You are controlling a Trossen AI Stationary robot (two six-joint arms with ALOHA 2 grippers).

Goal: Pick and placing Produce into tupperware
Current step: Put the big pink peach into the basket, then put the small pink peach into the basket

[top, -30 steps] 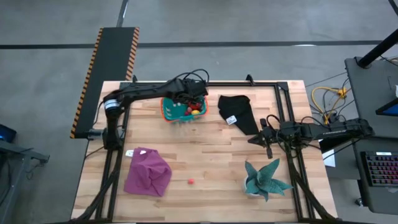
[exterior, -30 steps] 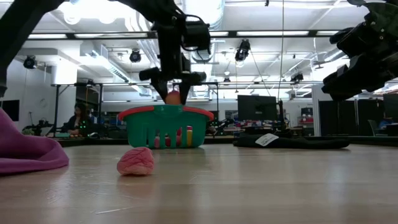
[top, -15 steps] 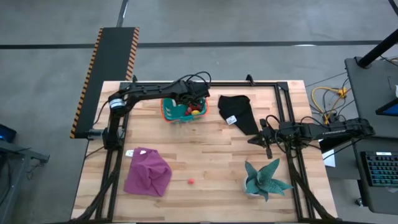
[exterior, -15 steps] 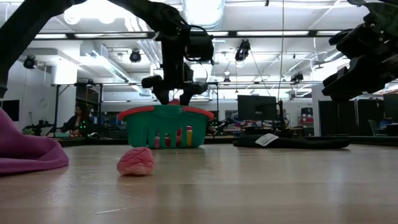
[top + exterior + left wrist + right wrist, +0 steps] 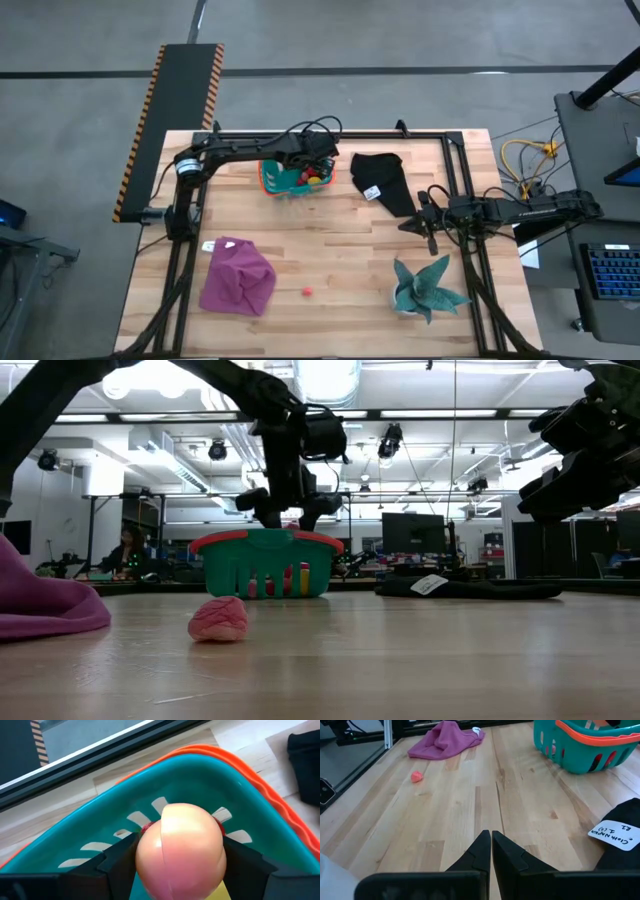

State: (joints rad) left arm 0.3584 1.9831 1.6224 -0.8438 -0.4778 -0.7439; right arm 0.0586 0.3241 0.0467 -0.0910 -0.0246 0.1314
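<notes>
The teal basket (image 5: 290, 178) with an orange rim stands near the table's far edge and holds red and yellow toy produce (image 5: 316, 178). My left gripper (image 5: 312, 165) hovers over the basket's right part, holding a peach-pink round fruit (image 5: 180, 847). A small pink piece (image 5: 307, 291) lies loose on the table near the near edge, also visible in the low view (image 5: 218, 619). My right gripper (image 5: 491, 842) is shut and holds nothing. It hangs above the table's right side (image 5: 430, 225), beside the black cloth. My left gripper pinches the peach-pink fruit by its two sides (image 5: 142, 852) between the two fingers (image 5: 120, 855). It comes from above, pointing down into the basket. The fruit is lifted clear, over the basket's pale slotted bottom (image 5: 160, 805).
A black cloth (image 5: 385, 180) with a white label lies right of the basket. A purple cloth (image 5: 238, 275) is at the near left, and a teal spiky plant (image 5: 425, 287) at the near right. Bare wood spreads across the table's middle (image 5: 330, 240).
My left gripper has shifted a little toward the table's right over the basket and come down slightly. The fruit that showed above the rim in the low view now sits behind it.
</notes>
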